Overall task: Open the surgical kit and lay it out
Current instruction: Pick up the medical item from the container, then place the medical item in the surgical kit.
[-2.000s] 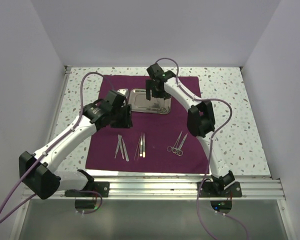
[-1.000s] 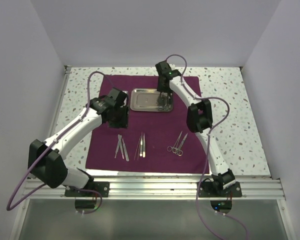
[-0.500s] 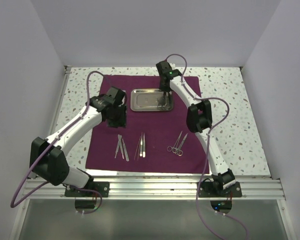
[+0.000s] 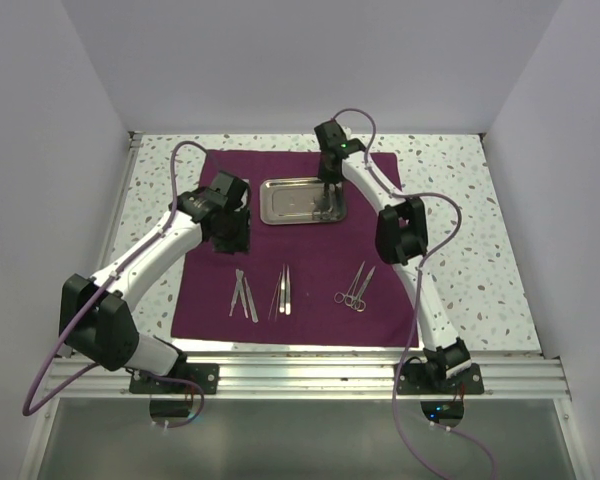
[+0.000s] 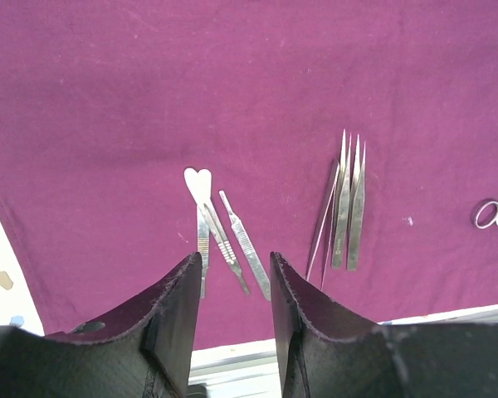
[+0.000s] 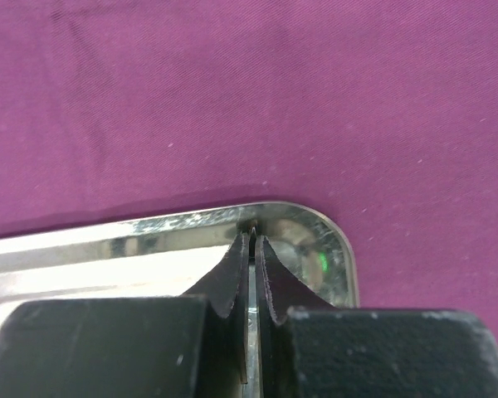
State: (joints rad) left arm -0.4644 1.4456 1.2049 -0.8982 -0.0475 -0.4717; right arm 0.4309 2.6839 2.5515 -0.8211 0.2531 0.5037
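Surgical kit (image 4: 310,250) lies unwrapped on the speckled bench (image 4: 460,200). Maroon cloth (image 4: 205,310) is spread flat over most of the middle, its near edge close to the rail (image 4: 310,372) at the arms' bases. Steel tray (image 4: 285,200) sits on the cloth's far part, approx ctr, long side running across.

Nearer the arms, three groups of instruments lie in a row on the cloth, well apart from the tray:
- Flat-handled tools (image 5: 224,236) on the L, fanned out and overlapping.
- Tweezers (image 5: 346,207) in the middle, side by side, tips pointing the same way.
- Ring-handled scissors/forceps (image 4: 354,288) on the R, lying at a slant.

L hand (image 5: 234,265) hangs over the cloth, in top view btwn the tray's L end and the L group. Its fingers stand apart w/ a moderate gap and nothing btwn them; cloth and tool handles show through the gap.

R hand (image 6: 252,240) is down in the R end of the tray, at a rounded corner, fingers (image 6: 232,274) pressed nearly together. A thin bright sliver shows in the slit btwn them. Can't tell if that's an instrument pinched or just tray shine. Tray rim curves just past the fingertips, w/ cloth beyond it.
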